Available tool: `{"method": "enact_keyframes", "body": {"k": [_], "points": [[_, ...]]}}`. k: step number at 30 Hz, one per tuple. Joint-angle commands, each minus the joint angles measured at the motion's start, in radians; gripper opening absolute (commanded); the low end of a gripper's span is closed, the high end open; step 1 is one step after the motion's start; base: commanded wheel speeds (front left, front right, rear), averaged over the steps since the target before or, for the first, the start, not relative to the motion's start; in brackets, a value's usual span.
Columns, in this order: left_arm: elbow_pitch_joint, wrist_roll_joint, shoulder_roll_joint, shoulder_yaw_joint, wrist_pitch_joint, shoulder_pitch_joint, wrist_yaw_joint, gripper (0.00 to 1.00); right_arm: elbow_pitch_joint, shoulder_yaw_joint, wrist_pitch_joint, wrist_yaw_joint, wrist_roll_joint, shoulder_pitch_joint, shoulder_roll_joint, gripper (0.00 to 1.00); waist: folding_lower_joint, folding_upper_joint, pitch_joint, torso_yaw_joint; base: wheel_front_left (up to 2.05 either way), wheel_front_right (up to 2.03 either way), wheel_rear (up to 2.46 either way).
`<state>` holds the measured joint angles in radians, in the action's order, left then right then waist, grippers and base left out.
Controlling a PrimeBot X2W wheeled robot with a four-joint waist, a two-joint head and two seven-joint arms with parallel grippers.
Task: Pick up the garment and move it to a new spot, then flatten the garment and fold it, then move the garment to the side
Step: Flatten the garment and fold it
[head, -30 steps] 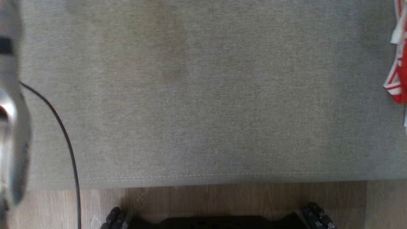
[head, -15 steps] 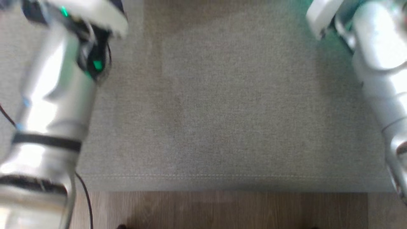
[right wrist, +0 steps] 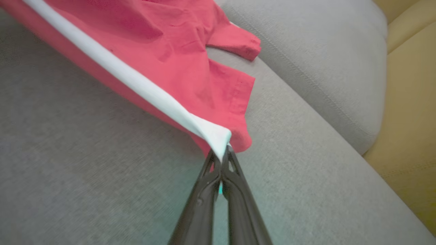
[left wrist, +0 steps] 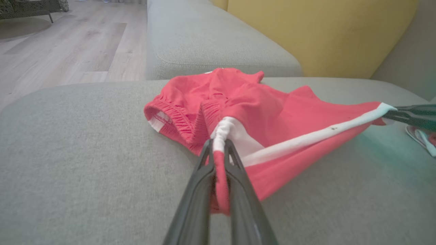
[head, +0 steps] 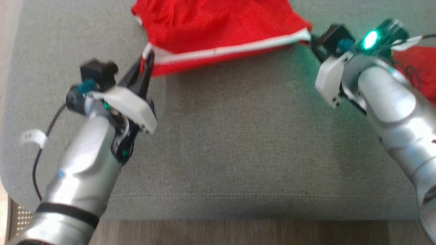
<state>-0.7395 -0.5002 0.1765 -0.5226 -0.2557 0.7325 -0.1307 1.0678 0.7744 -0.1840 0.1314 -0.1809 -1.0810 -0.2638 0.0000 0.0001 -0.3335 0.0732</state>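
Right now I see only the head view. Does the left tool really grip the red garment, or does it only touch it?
Observer: It grips. In the left wrist view the left tool is shut on the garment, pinching a fold of red cloth beside the elastic waistband.
Operator: And the right tool?
Observer: The right wrist view shows the right tool shut on the very end of the white stripe, at a hem corner.

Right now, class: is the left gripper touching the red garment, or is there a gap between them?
Touching. The left wrist view shows the left gripper shut on the garment, with red and white cloth pinched between its two fingers.
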Motion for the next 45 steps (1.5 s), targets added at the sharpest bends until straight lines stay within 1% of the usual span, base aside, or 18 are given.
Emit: {"method": "enact_keyframes", "body": {"k": [1,2,6,12,14,17,22,29,39,42,45], "points": [[0.031,0.017,0.05,0.015,-0.006,-0.015,0.0,0.0,-0.048,0.06,0.024,-0.001,-0.062,0.033,-0.029,0.0,0.0,-0.0001,0.034,-0.004,0.0,0.0,0.0],[0.031,0.017,0.05,0.015,-0.006,-0.015,0.0,0.0,-0.048,0.06,0.024,-0.001,-0.062,0.033,-0.029,0.0,0.0,-0.0001,0.034,-0.004,0.0,0.0,0.0],[0.045,0.039,0.056,0.005,-0.006,-0.072,0.001,0.0,-0.118,0.165,0.074,-0.001,-0.166,0.063,-0.093,0.0,0.0,-0.0001,0.067,-0.006,0.0,0.0,0.0],[0.069,0.056,0.052,0.003,-0.006,-0.151,0.006,0.0,-0.25,0.304,0.146,-0.001,-0.305,0.094,-0.208,0.0,0.0,-0.0001,0.113,-0.008,0.0,0.0,0.0],[0.079,0.055,0.049,0.005,-0.006,-0.179,0.007,0.0,-0.295,0.341,0.167,-0.001,-0.346,0.102,-0.245,0.0,0.0,-0.0001,0.131,-0.009,0.0,0.0,0.0],[0.09,0.025,0.031,0.017,-0.006,-0.228,0.006,0.0,-0.363,0.395,0.197,-0.001,-0.404,0.118,-0.302,0.0,0.0,-0.0001,0.161,-0.01,0.0,0.0,0.0],[0.12,0.021,0.026,0.001,-0.006,-0.298,0.007,0.0,-0.494,0.469,0.264,-0.001,-0.485,0.146,-0.4,0.0,0.0,-0.0001,0.209,-0.014,0.0,0.0,0.0],[0.161,0.003,0.032,-0.021,0.005,-0.412,0.01,0.0,-0.709,0.503,0.368,-0.001,-0.566,0.213,-0.527,0.0,0.0,-0.0001,0.267,-0.024,0.0,0.0,0.0],[0.29,-0.038,0.054,-0.052,0.073,-0.578,0.02,0.0,-0.971,0.506,0.501,-0.001,-0.598,0.336,-0.71,0.0,0.0,-0.0001,0.322,-0.024,0.0,0.0,0.0],[0.346,-0.058,0.059,-0.052,0.096,-0.615,0.026,0.0,-1.012,0.506,0.498,-0.001,-0.615,0.312,-0.737,0.0,0.0,-0.0001,0.325,-0.023,0.0,0.0,0.0],[0.398,-0.088,0.059,-0.039,0.127,-0.623,0.036,0.0,-1.011,0.505,0.477,-0.001,-0.624,0.274,-0.735,0.0,0.0,-0.0001,0.318,-0.009,0.0,0.0,0.0]]}}
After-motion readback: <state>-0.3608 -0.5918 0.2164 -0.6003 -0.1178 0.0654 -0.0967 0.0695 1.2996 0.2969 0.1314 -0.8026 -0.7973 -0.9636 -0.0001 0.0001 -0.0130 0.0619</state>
